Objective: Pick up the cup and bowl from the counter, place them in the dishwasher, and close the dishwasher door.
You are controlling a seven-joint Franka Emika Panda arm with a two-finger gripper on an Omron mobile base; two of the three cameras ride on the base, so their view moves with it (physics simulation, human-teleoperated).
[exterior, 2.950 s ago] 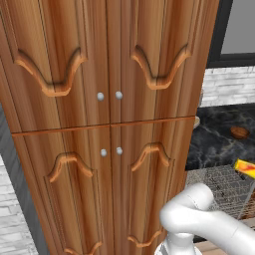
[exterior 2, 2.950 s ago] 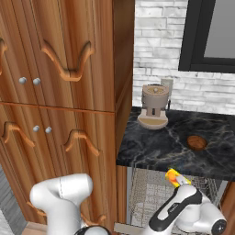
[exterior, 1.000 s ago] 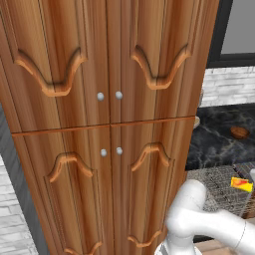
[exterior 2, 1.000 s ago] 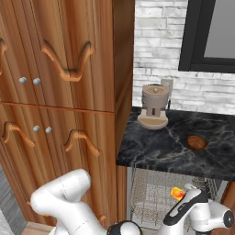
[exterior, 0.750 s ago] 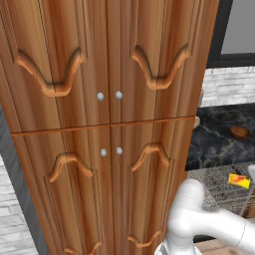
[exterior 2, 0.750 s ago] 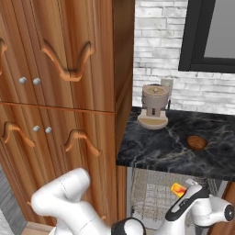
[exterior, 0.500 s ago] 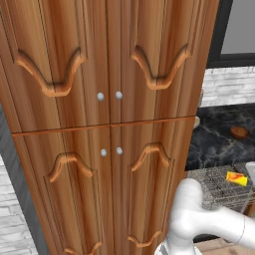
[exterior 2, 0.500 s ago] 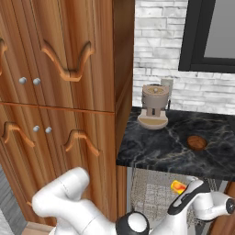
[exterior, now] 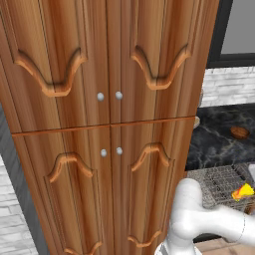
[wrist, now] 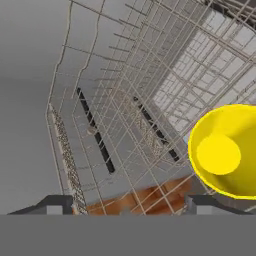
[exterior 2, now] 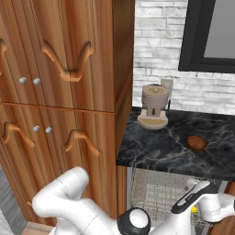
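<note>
Down in the dishwasher [exterior 2: 158, 193] the gripper [wrist: 127, 205] has its two finger tips spread wide apart, nothing between them. In the hand view the yellow cup [wrist: 225, 152] lies at about three o'clock, mouth toward the camera, on the wire rack [wrist: 125, 115] and free of the fingers. From the left base camera the cup shows at four o'clock on the rack. The reddish-brown bowl [exterior 2: 197, 142] sits on the black counter [exterior 2: 156, 144], three o'clock of the beige grinder [exterior 2: 153, 112].

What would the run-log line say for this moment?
phase: cup placement | gripper: open | cup: in dishwasher rack | bowl: on counter
</note>
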